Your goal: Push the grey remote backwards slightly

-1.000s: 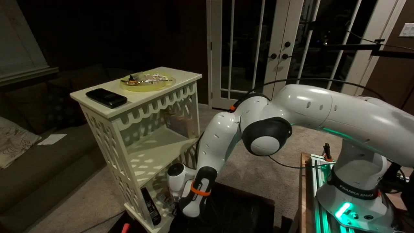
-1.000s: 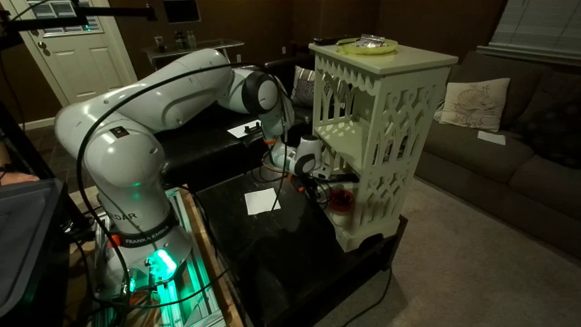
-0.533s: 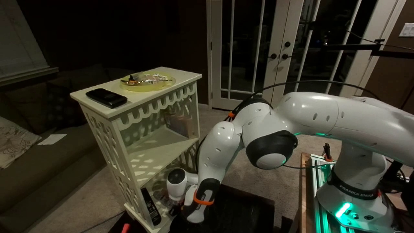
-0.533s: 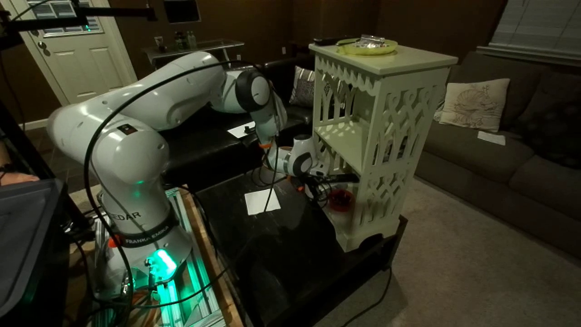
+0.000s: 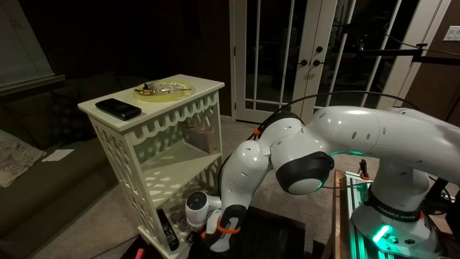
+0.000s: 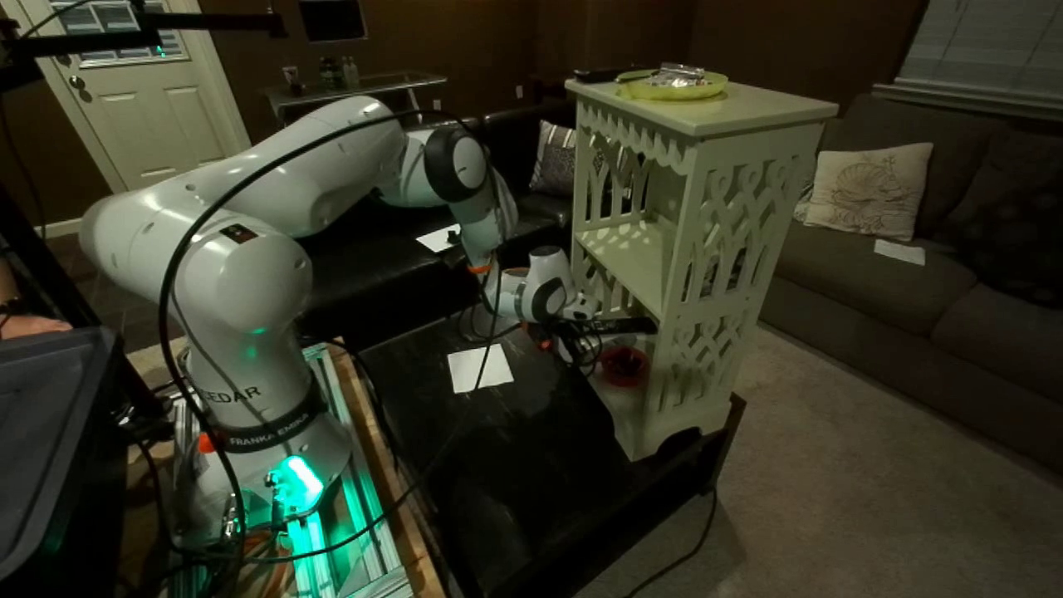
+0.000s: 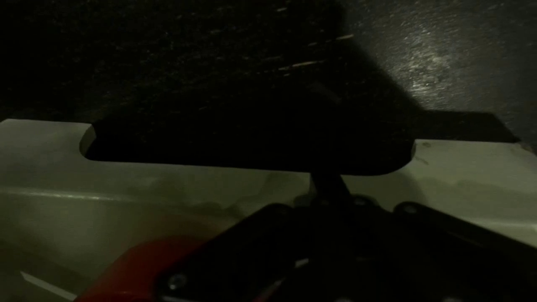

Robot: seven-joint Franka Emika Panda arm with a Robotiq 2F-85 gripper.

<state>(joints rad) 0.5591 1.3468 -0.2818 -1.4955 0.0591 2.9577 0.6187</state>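
The grey remote [image 5: 168,230] lies slanted in the lower compartment of the white cabinet, by its front post, buttons showing. It seems to show in an exterior view as a dark bar [image 6: 629,325]. My gripper [image 6: 575,347] is low at the cabinet's open front, to the robot side of the remote. In the wrist view the gripper [image 7: 329,184] points at the cabinet's front foot edge; its fingers look shut together with nothing seen between them, though the picture is very dark. The remote does not show clearly in the wrist view.
A red bowl [image 6: 624,366] stands in the lower compartment, also in the wrist view [image 7: 138,268]. The middle shelf [image 5: 179,169] overhangs this space. A dark slab [image 5: 118,109] and a yellow plate [image 5: 163,96] are on the cabinet top. White paper [image 6: 480,369] lies on the black table [image 6: 515,465].
The arm has sunk and drawn back a little toward its base, with the hand shifting slightly away from the cabinet. The remote has not visibly moved.
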